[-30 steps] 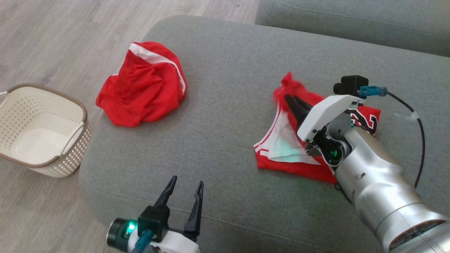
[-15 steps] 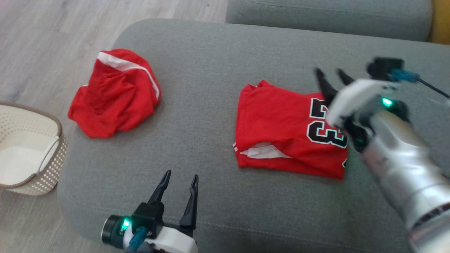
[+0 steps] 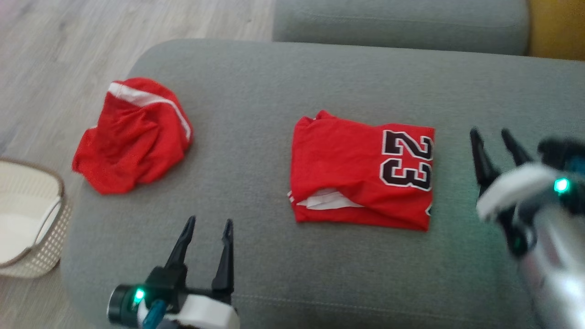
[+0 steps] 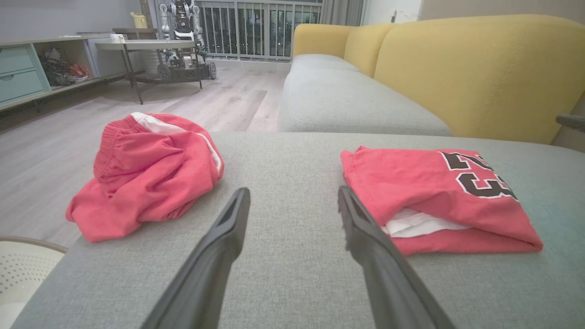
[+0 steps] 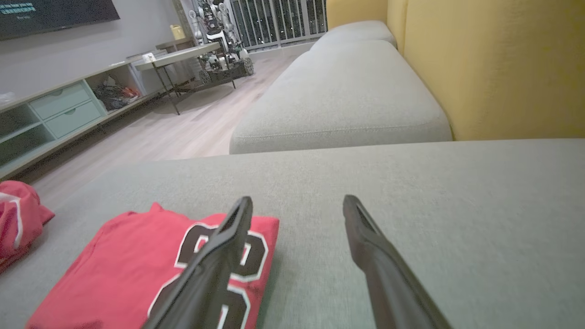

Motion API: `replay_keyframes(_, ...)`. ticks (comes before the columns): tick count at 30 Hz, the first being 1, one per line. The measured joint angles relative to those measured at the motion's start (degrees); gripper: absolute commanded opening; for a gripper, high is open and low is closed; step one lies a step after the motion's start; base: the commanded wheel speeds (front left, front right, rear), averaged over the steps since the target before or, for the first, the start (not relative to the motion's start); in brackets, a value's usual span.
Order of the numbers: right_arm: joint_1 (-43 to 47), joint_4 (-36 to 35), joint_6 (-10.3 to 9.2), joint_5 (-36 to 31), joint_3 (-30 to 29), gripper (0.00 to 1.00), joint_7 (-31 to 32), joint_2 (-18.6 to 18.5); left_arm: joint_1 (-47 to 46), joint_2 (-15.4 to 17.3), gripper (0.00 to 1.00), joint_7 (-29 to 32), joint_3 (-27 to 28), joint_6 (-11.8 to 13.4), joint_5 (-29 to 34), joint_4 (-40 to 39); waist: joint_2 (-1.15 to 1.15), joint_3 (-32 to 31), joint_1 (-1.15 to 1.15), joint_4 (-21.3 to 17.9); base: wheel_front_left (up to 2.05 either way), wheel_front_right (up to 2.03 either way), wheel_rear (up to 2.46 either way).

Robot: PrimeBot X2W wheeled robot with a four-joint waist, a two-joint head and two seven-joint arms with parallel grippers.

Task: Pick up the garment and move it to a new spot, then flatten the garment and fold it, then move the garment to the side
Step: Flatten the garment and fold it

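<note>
Left gripper: the left gripper (image 3: 209,220) is hovering over the near edge of the grey cushion (image 3: 256,114), its two dark fingers standing apart with nothing between them; in the left wrist view the left gripper (image 4: 292,191) is pointing at the bare fabric between the two red garments.

Right gripper: the right gripper (image 3: 489,131) is hanging at the right, its jaws spread wide and empty, just beside the numbered edge of the folded jersey and apart from it; it is raised clear of the cushion. In its own wrist view the right gripper (image 5: 297,200) is looking along the cushion, one finger crossing in front of the number.

Garment: the folded red jersey (image 3: 356,169) is lying flat near the middle of the cushion as a rough rectangle, free of both grippers.

Number: a black 23 (image 3: 406,160) is facing up along the jersey's right side.

White layer: a white inner layer (image 3: 327,201) is peeking out of the fold at the near left corner.

Second garment: a crumpled red garment with white stripes (image 3: 132,137) is sitting bunched near the cushion's left edge, well apart from the jersey.

Basket: a pale perforated basket (image 3: 43,262) is standing on the wooden floor (image 3: 68,41), just beside the cushion's left side.

Beyond: a grey sofa seat (image 3: 397,23) is lying behind the cushion, with a yellow backrest (image 3: 555,27) rising at the far right.
</note>
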Motion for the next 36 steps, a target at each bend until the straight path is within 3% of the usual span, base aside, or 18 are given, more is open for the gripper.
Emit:
replay_keyframes(2,7.28,-8.86,0.00,-8.17,-6.55,1.00,-0.02,1.64,1.36,0.11,1.00,0.00,1.00,0.12,0.00,-0.58,0.00,-0.55,0.00,-0.96,0.00,0.00,0.00)
replay_keyframes(5,19.79,-22.53,0.00,-18.68,-14.90,1.00,-0.01,7.68,3.04,0.22,1.00,0.00,1.62,0.54,0.01,-1.05,0.00,-1.37,0.00,-2.47,0.00,0.00,0.00)
replay_keyframes(8,30.49,-35.78,0.00,-25.65,-17.82,1.00,-0.01,12.60,3.42,0.23,1.00,0.00,2.31,0.53,0.35,-1.83,0.00,-2.34,0.00,-3.80,0.00,0.00,0.00)
replay_keyframes(11,37.57,-46.19,0.00,-29.33,-19.44,1.00,-0.02,13.46,3.61,0.21,1.00,0.00,2.96,0.68,1.10,-2.94,0.00,-3.37,0.00,-5.49,0.00,0.00,0.00)
replay_keyframes(17,42.80,-48.89,0.00,-27.73,-18.01,1.00,-0.02,14.06,5.44,-0.01,1.00,0.00,3.64,0.70,1.23,-3.55,0.00,-4.16,0.00,-7.23,0.00,0.00,0.00)
replay_keyframes(36,44.03,-49.05,0.00,-24.14,-16.95,1.00,-0.02,14.12,7.25,-0.29,1.00,0.00,4.98,-0.14,4.12,-2.47,0.00,-6.41,0.00,-8.13,0.00,0.00,0.00)
